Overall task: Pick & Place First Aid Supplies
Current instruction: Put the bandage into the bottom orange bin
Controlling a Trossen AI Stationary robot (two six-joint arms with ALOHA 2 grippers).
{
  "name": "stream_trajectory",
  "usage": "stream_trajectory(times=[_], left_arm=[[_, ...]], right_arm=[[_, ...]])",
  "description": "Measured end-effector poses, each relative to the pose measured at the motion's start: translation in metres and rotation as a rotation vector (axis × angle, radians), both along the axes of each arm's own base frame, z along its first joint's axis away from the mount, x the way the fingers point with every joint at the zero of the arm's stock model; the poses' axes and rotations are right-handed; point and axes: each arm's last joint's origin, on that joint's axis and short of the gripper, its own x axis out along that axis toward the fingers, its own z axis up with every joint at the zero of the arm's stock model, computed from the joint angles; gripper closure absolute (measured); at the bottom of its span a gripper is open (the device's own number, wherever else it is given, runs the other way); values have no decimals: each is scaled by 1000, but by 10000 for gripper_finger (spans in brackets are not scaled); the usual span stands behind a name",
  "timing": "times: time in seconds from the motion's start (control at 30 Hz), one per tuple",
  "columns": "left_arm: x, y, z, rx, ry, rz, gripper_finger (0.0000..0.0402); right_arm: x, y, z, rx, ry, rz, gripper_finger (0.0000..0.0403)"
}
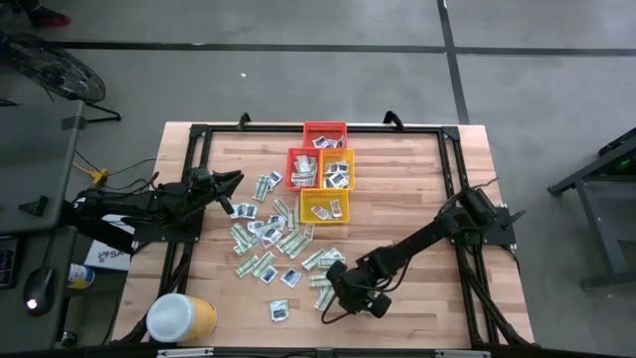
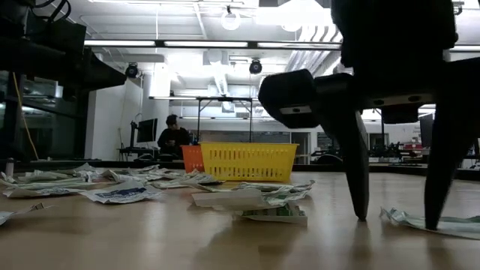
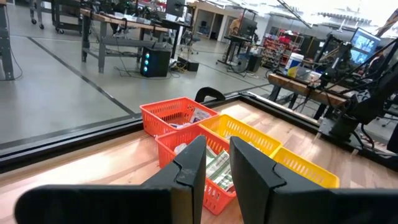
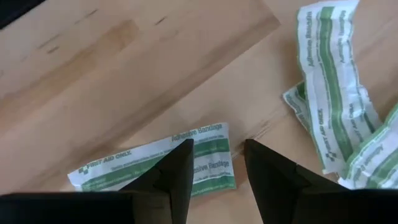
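The right gripper (image 4: 214, 180) is hovering with its fingers spread, directly over a green-and-white bandage packet (image 4: 155, 165) lying flat on the desk (image 4: 93, 68). The packet's long axis is running across the finger gap. The left gripper (image 3: 216, 168), slightly parted, is waiting far away.

Counter (image 1: 397, 189): pale wood planks, smooth, faint sheen. Packets (image 4: 163, 163): thin crinkled paper, white with green print, slightly glossy. Baskets (image 3: 249, 134): moulded plastic mesh, red, orange, yellow, shiny. Right gripper (image 4: 214, 165) fingers (image 4: 177, 171): dark matt plastic. Tub (image 1: 184, 318): glossy yellow plastic, white lid.
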Motion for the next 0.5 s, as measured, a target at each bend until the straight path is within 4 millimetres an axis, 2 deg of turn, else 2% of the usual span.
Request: stream_trajectory(times=[0.17,0.5], left_arm=[[0,0,0,0,0,0,328],[0,0,0,0,1,0,328]], right_arm=[[0,0,-4,22,47,-103,288],[1,-1,-6,56,107,-290,393]])
